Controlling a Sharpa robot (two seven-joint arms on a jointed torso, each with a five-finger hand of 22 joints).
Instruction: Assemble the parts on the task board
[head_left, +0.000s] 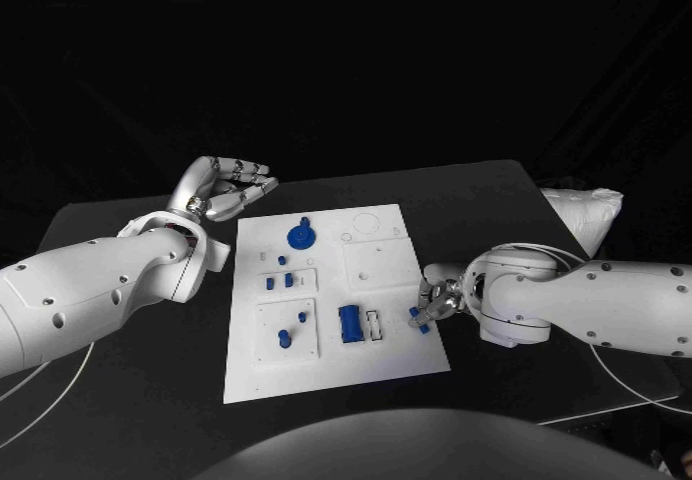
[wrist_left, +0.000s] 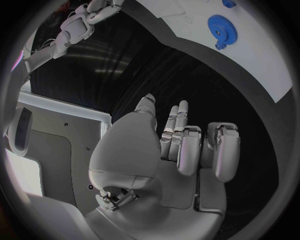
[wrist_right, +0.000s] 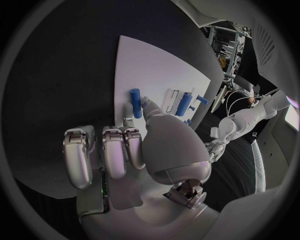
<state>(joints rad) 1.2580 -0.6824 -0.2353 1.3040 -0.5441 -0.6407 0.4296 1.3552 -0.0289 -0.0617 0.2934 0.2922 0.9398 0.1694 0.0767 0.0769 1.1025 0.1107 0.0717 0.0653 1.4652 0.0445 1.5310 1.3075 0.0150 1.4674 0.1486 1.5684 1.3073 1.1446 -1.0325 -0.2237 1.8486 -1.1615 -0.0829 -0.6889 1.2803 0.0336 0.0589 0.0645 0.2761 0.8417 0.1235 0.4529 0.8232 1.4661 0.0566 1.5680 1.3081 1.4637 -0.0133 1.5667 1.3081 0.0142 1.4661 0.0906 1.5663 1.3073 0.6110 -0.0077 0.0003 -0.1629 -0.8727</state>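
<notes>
**Head view: right hand at the board's edge with a blue peg, left hand idle beyond the far corner**

Head view leaves much in darkness: the black table (head_left: 476, 195) fades into a black backdrop past its far edge, and the small pieces on the task board (head_left: 335, 375) show little fine detail. Whether the right hand (head_left: 437, 300) truly pinches the blue peg (head_left: 420, 318) is hard to judge from there, since its fingers hide the contact.

The table carries the white task board at its middle, long side running from 12 to 6 o'clock. At the board's 12 o'clock end lies a blue gear (head_left: 300, 236); toward 5 o'clock of centre a blue block (head_left: 349, 323) sits beside a narrow slot. Several smaller blue parts (head_left: 284, 339) stand in the panels along the 9 o'clock side.

The right arm enters from 3 o'clock, its hand at the board's 3 o'clock edge. In the right wrist view the thumb and a fingertip (wrist_right: 145, 102) meet at the lower end of the blue peg (wrist_right: 135, 102), which is held above the board; the other fingers hang curled, apart from it. The hand seems to pinch the peg.

The left arm comes from 9 o'clock, and the left hand (head_left: 228, 190) hovers over bare table just beyond the board's 11 o'clock corner. In the left wrist view the left hand (wrist_left: 181, 145) has its fingers loosely bent and apart, holding nothing, with the gear (wrist_left: 222, 31) well away.
</notes>
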